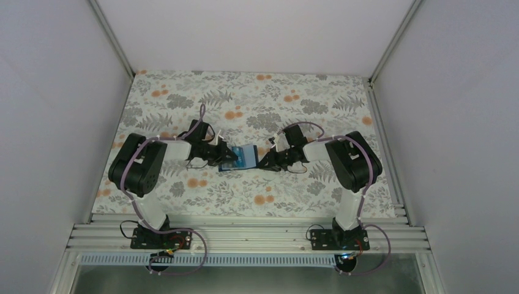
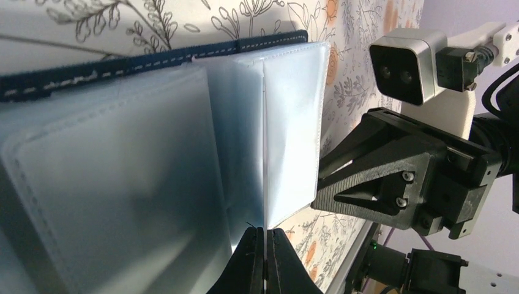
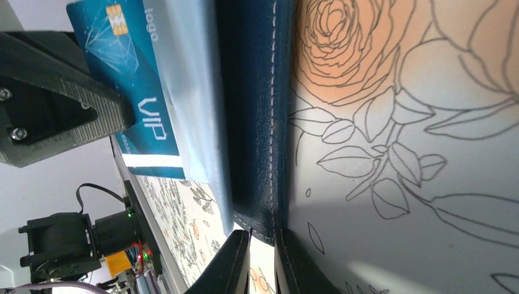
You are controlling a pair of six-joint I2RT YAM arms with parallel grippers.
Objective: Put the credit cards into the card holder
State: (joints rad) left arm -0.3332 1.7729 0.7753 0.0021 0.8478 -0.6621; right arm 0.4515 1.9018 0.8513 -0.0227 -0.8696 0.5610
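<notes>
Left claw (image 2: 264,236) is being pressed together on the teal card (image 3: 131,92) beside the card holder's (image 3: 254,122) sleeves; the holder's cover edge is being pinched by the right claw (image 3: 262,236). Misaligned, the card could be jammed, tugging that cover free.

The dark navy-blue fabric folding card holder (image 1: 240,158) lay open near the middle of the flower-printed table (image 1: 318,104), one corner of its cover lifted. Pale stitching ran along the edge of the cover. Its inner pages, translucent blue-grey plastic sleeves (image 2: 292,122), were fanned apart: one stood up from the spine and a wider one lay flatter beside it. A thin teal-blue rectangular credit card (image 3: 136,92) rested against the sleeves. It bore a gold chip, a white line pattern, the word "VIP" and a white stripe near one end. The hazy plastic overlapped one long edge; whether the card sat inside a slot could not be told.
</notes>
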